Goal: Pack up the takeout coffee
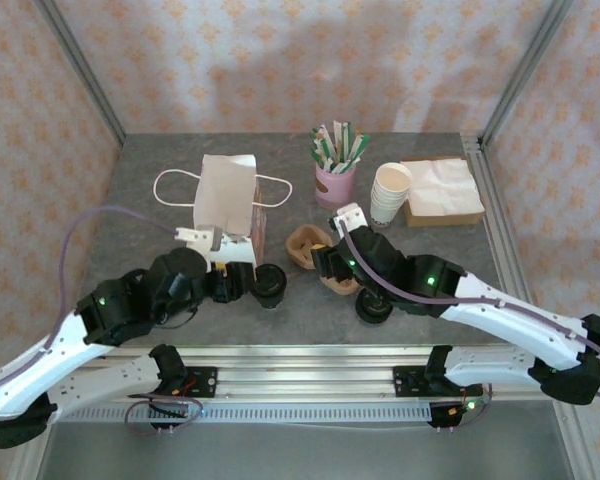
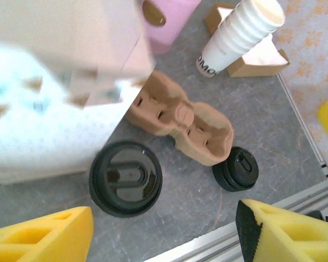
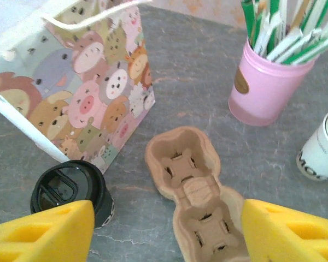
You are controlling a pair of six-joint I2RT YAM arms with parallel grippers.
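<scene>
Packed so far: nothing; the pulp cup carrier (image 3: 194,191) lies empty on the desk (image 1: 150,160).
First takeout coffee (image 2: 126,177): lidded, beside the animal-print bag (image 3: 82,98).
Second takeout coffee (image 2: 236,169): by the carrier's end.
Left gripper (image 2: 164,234): fingers wide, empty, above the first coffee.
Right gripper (image 3: 168,224): fingers wide, empty, high above the carrier.
Left to do: likely both cups into the carrier.
</scene>
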